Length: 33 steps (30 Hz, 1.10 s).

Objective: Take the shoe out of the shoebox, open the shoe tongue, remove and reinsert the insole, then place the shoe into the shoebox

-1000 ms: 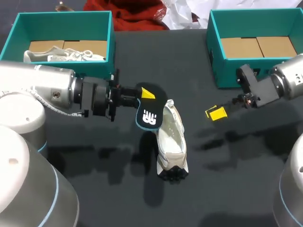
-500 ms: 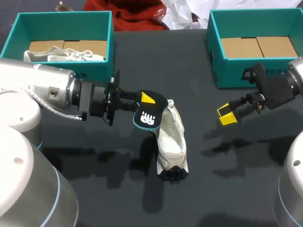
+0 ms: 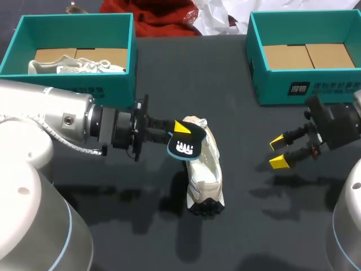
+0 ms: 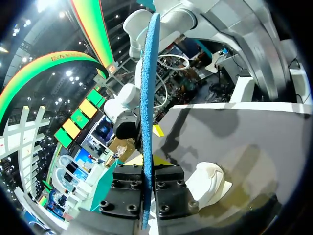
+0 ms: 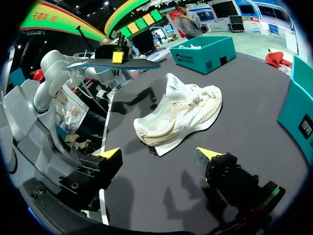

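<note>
A white shoe [image 3: 204, 166] lies on the black table, toe toward the back edge. My left gripper [image 3: 179, 133] is shut on the heel end of a dark insole [image 3: 186, 148] with a blue underside. It holds the insole well above the shoe. The left wrist view shows the insole [image 4: 148, 98] edge-on, clamped between the fingers, with the shoe [image 4: 208, 183] below. My right gripper [image 3: 278, 152] hangs open and empty to the right of the shoe. In its own view the shoe [image 5: 181, 115] lies ahead of the right gripper [image 5: 157, 154], and the insole [image 5: 115, 63] hovers beyond it.
A teal shoebox [image 3: 133, 51] at the back left holds another white shoe [image 3: 76, 66]. A second teal shoebox [image 3: 282, 90] with a cardboard lining stands at the back right, just behind my right gripper. Red cloth and white paper [image 3: 169, 17] lie at the table's far edge.
My left gripper has carried the insole mostly toward the front, well above the shoe. My right gripper has drawn back to the right and toward the front, staying open.
</note>
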Each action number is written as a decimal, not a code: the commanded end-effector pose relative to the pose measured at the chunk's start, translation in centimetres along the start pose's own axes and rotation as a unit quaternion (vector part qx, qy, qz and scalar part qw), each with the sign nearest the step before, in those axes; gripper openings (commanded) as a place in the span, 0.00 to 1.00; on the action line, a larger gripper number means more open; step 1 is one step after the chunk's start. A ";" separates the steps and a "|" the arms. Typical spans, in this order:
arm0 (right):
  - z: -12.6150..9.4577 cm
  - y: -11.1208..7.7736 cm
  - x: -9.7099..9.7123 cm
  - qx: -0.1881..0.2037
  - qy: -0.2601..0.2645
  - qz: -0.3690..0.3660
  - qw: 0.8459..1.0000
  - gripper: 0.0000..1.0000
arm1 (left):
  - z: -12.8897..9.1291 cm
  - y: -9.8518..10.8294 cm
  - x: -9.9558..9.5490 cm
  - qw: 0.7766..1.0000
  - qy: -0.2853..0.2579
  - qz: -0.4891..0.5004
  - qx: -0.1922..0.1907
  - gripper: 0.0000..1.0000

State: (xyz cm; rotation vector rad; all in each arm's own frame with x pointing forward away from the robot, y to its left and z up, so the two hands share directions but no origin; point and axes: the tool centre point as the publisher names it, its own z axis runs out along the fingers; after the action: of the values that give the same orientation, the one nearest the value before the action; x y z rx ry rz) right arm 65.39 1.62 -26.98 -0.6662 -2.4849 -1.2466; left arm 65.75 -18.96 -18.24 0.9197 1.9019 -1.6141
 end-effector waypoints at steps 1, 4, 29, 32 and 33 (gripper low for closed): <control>0.5 0.4 0.6 0.025 -0.030 -0.029 0.999 1.00 | 0.8 -0.6 1.1 0.999 -0.002 -0.032 0.004 0.00; 1.7 0.6 0.8 0.054 -0.039 -0.086 0.994 1.00 | 1.3 -1.1 1.8 0.997 -0.002 -0.075 0.031 0.00; 5.4 0.9 -0.4 0.166 -0.046 -0.190 0.967 1.00 | 5.1 -1.7 4.3 0.977 -0.001 -0.198 0.080 0.00; 6.1 1.4 -0.4 0.170 -0.040 -0.197 0.965 1.00 | 5.5 -1.6 4.5 0.974 -0.011 -0.211 0.085 0.00; 6.2 1.5 -0.4 0.171 -0.039 -0.197 0.964 1.00 | 5.6 -1.6 4.6 0.974 -0.010 -0.211 0.087 0.00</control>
State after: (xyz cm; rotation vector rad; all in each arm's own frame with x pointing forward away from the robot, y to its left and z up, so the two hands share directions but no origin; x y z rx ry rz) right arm 64.96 5.98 -29.10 -0.1469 -2.9074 -0.9170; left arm 61.07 -22.19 -20.64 0.5835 2.0789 -2.0416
